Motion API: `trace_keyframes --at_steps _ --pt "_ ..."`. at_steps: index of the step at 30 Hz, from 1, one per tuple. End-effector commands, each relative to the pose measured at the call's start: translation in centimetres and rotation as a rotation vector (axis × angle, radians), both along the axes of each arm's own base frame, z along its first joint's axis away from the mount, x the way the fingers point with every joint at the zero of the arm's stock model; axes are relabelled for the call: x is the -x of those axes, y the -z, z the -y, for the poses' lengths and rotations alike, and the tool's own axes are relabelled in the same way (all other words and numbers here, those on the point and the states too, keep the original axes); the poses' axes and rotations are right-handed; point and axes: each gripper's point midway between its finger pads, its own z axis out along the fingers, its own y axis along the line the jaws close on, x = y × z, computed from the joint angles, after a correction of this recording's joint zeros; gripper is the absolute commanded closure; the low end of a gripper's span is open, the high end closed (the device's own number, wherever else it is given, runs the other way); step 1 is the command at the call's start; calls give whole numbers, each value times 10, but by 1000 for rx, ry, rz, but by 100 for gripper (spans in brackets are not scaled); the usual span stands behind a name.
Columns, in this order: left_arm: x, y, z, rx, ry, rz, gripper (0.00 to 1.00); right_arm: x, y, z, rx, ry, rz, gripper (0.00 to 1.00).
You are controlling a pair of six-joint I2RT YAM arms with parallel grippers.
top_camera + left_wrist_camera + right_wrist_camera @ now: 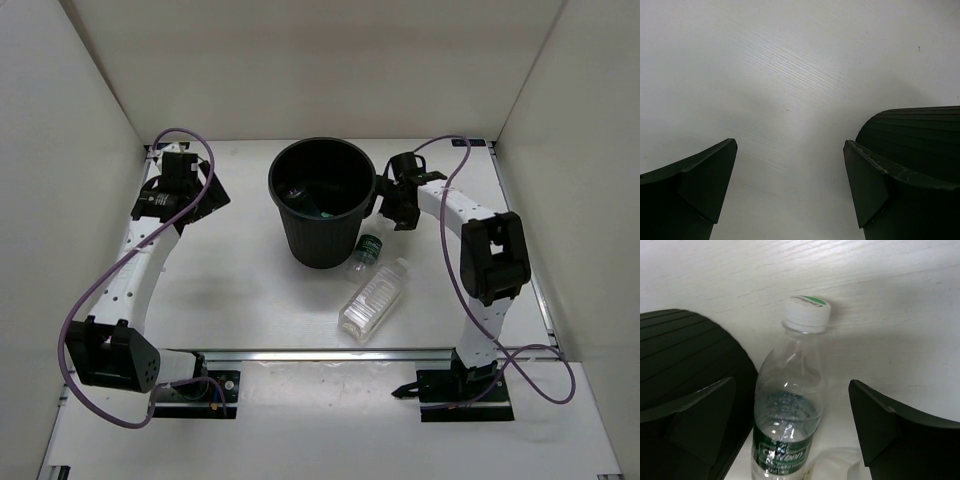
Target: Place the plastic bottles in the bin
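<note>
Nearest my lens sits the left claw (790,144), its two black jaws spread wide with nothing between them but the bare white table (790,70). That arm is parked well to the left of the tall round black plastic bin (320,240), and I judge it idle for now.

Looking down into the bin, I make out a green-tinted bottle (322,210) lying on the bottom. Another pale shape lies beside it, too dim for me to name.

Just beside the bin's front right wall is the small clear plastic bottle with the dark green label and white cap (790,405). I cannot tell whether it touches the wall, but it stands upright. A little further out from the bin on the same side, the larger clear ribbed bottle (375,298) lies on its side.

The right claw (791,382) hovers by the bin's right rim, jaws apart and holding nothing, with the green-label bottle framed between them.

So I read this as the approach for the third bottle. Next I must bring the right claw down around the bottle's body. The finger on the bin side has little room, so I would keep clear of the wall, then close, lift above the rim and let go inside.
</note>
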Motion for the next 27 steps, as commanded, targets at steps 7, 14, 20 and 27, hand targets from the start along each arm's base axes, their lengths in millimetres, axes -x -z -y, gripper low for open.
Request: trace_keyframes --at_steps 7,14,20,27 --pt "6 -12 -5 -15 -1 23 1 1 22 -1 -3 126 -23 29" --pt "7 -14 -4 -10 12 41 1 -5 3 23 35 191 42 70" --pt "13 -9 -6 -19 13 37 1 -37 -123 80 159 275 337 87" --pt "39 41 10 41 52 -49 1 -38 -326 78 309 218 848 86"
